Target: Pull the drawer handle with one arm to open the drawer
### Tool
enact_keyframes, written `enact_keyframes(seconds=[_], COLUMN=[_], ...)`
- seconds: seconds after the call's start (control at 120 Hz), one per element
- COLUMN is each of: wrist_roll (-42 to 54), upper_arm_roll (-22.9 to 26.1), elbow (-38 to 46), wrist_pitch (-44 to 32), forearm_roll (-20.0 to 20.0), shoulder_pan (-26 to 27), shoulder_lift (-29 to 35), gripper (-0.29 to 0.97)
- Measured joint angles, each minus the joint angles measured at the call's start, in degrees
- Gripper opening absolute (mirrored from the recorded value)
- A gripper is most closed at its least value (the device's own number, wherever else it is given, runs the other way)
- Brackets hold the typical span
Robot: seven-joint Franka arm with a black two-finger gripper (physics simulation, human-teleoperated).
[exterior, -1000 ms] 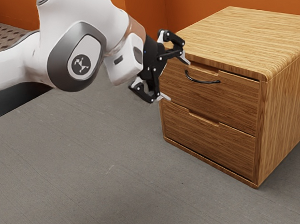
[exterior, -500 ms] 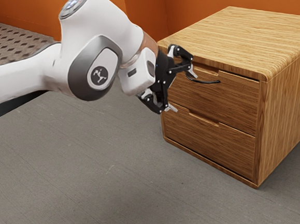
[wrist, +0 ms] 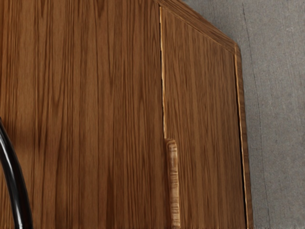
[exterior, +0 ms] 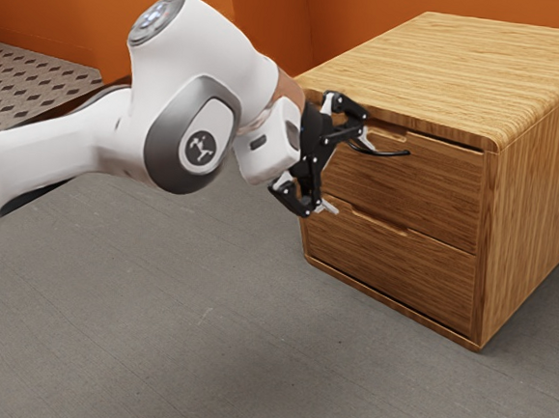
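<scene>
Exterior view: black tool (exterior: 347, 175) spread beside curved handle (exterior: 392, 155), wood-grain drawer (exterior: 417, 186).

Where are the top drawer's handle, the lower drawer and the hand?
handle (exterior: 388, 155), exterior view, middle of the black bar's visible part.
lower drawer (exterior: 392, 252), exterior view, middle of its front panel.
hand (exterior: 352, 178), exterior view, midway between its open fingertips.
</scene>
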State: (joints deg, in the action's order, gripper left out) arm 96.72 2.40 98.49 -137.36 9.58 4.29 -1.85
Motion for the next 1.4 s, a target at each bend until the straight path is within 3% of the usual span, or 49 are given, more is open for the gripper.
enact_keyframes(seconds=[0.158, 0.333, 0.483, 0.617, 0.733, 0.867, 1.133, 1.233, 1.4], wrist_roll=[-0.1, -0.2, -0.3, -0.3, -0.5, -0.8, -1.3, -1.4, -1.6], upper_arm_roll=[0.2, 0.2, 0.2, 0.2, 0.2, 0.2, 0.2, 0.2, 0.2], elbow=[3.6, 9.9, 14.1, 18.3, 20.9, 23.3, 25.2, 27.2, 29.7], wrist_pitch=[-0.2, -0.5, -1.1, -1.7, -2.5, -4.0, -6.1, -6.6, -6.9], forearm_roll=[0.0, 0.0, 0.0, 0.1, 0.0, 1.1, 2.0, 2.1, 2.2], shoulder_pan=[-0.3, -0.3, 0.1, 0.0, 0.1, 0.1, 0.1, 0.1, 0.2], shoulder_lift=[2.1, 8.6, 11.5, 16.0, 18.7, 21.6, 21.1, 23.7, 26.1], gripper=[0.71, 0.6, 0.71, 0.6, 0.69, 0.68, 0.69, 0.61, 0.7])
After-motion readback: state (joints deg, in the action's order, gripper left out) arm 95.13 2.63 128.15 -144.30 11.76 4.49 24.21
